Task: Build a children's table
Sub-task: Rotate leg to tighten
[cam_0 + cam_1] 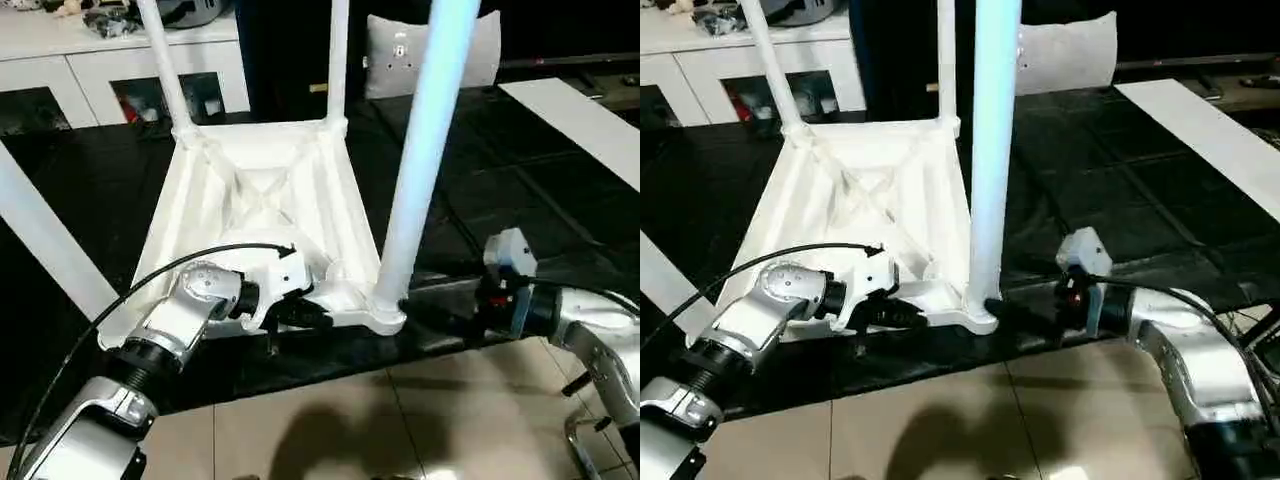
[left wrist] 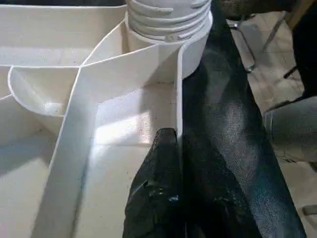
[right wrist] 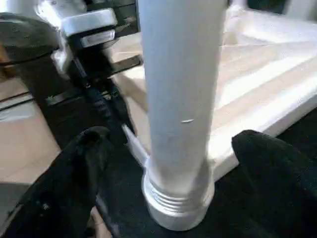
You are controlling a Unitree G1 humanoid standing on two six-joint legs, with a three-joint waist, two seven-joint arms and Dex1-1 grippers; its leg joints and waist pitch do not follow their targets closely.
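Observation:
The children's table lies upside down on a black surface, its ribbed white top (image 1: pixel 260 200) facing up. Legs stand in the corner sockets: two at the far corners (image 1: pixel 165 60) (image 1: pixel 337 60), one at the near right (image 1: pixel 420 150), and another slanting past the left edge (image 1: pixel 40 240). My left gripper (image 1: pixel 305 312) is shut on the top's near rim (image 2: pixel 178 99), one black finger (image 2: pixel 163 148) inside the wall. My right gripper (image 1: pixel 425 305) is open, with a finger (image 3: pixel 84 148) on each side of the near right leg's threaded base (image 3: pixel 178 203), apart from it.
A white cabinet with dark glass doors (image 1: pixel 60 70) stands at the back left and a white cushion (image 1: pixel 400 55) behind the table. A white board (image 1: pixel 590 120) lies at the right. Beige floor tiles (image 1: pixel 400 420) begin at the black surface's near edge.

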